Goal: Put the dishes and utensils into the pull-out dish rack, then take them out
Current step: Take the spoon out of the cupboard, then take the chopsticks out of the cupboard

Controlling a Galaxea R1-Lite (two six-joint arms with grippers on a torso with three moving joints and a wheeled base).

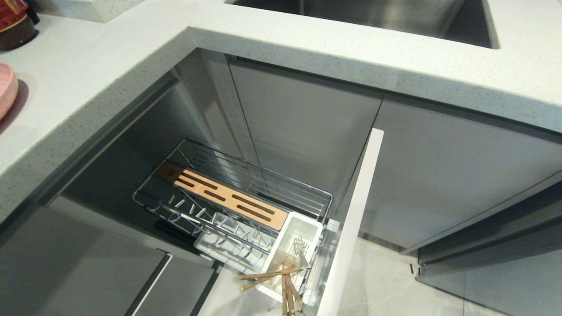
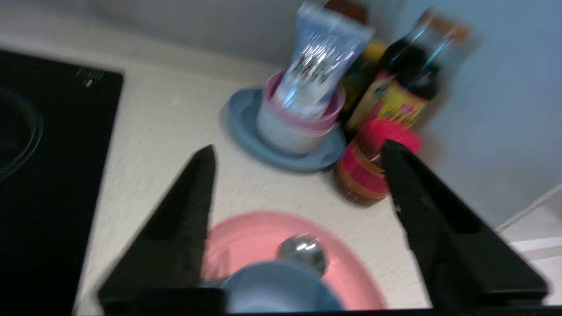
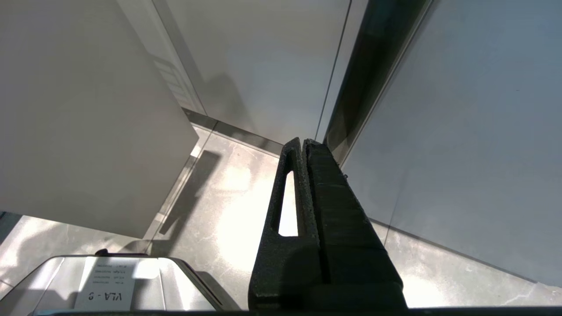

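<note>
The pull-out dish rack (image 1: 263, 175) stands drawn out under the counter, with its tan wooden strip (image 1: 224, 195) and pale door front (image 1: 351, 219). Wooden chopsticks (image 1: 268, 276) and a silver fork (image 1: 298, 245) stand in its white cup (image 1: 303, 228). In the left wrist view the pink plate (image 2: 246, 237) lies on the counter with the pale-blue bowl (image 2: 281, 289) on it and a shiny round metal piece (image 2: 303, 252) beside the bowl. My left gripper (image 2: 298, 147) hovers open above them, holding nothing. The plate's rim (image 1: 6, 94) shows at the head view's left edge. My right gripper (image 3: 303, 142) is shut and parked low by the cabinets.
Behind the pink plate stand a blue-grey plate (image 2: 246, 127) carrying stacked bowls (image 2: 294, 127) with a tube in them, and several sauce bottles (image 2: 395, 114). A black cooktop (image 2: 48, 166) lies beside them. A steel sink (image 1: 373, 17) is set into the counter above the rack.
</note>
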